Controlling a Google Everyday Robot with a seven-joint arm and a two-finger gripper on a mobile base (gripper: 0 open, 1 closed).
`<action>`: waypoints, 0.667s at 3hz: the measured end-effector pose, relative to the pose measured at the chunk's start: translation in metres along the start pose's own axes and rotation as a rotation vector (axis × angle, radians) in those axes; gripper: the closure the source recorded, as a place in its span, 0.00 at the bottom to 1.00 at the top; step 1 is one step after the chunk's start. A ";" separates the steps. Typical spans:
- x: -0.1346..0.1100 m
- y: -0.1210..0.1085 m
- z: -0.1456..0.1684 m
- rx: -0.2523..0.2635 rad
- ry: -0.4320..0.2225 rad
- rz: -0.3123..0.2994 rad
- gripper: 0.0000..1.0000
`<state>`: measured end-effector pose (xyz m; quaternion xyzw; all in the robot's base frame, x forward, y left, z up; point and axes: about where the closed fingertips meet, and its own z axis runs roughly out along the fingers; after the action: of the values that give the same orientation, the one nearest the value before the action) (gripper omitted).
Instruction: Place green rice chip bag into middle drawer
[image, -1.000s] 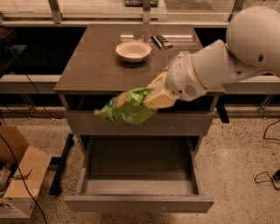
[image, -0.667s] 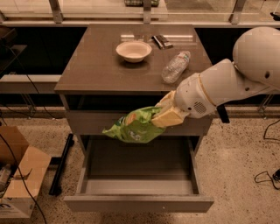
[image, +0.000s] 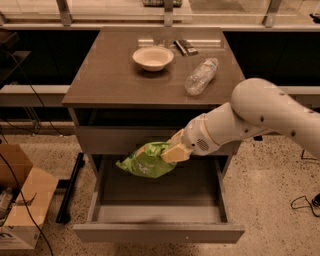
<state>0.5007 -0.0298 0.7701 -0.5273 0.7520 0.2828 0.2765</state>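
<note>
On the left, the bag (image: 145, 161) hangs in the air over the back of the open drawer (image: 165, 195), just in front of the closed front above it and not yet resting on the drawer floor. Its free end droops toward the left wall. We judge that a release from this height could let the light foil tip, slide or land leaning on that wall, and a bag standing proud of the rim might jam when the drawer is shut. To its right, the tool (image: 172, 152) is clamped on the bag's right end, so only one corner carries it. A slack grip could drop it early, while a hard push downward could crush the chips. Further right, the arm (image: 250, 117) reaches in across the cabinet's right side, and lowering it carelessly could knock the closed front or the drawer's right wall. As for the room, a cardboard box (image: 22, 200) sits open on the speckled floor (image: 270, 200) at far left, with a black bar (image: 70, 187) lying beside the cabinet. The brown desk (image: 110, 82) carries a pale bowl (image: 153, 58), some small dark items (image: 184, 46) at its back edge, and a clear bottle (image: 201, 76) lying on its side, all well apart from the bag. A cable (image: 302, 202) trails on the floor at far right.
</note>
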 end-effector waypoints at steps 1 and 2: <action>0.020 -0.031 0.054 0.015 -0.034 0.117 1.00; 0.048 -0.055 0.098 0.051 -0.069 0.256 1.00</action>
<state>0.5510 -0.0057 0.6609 -0.4097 0.8102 0.3145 0.2770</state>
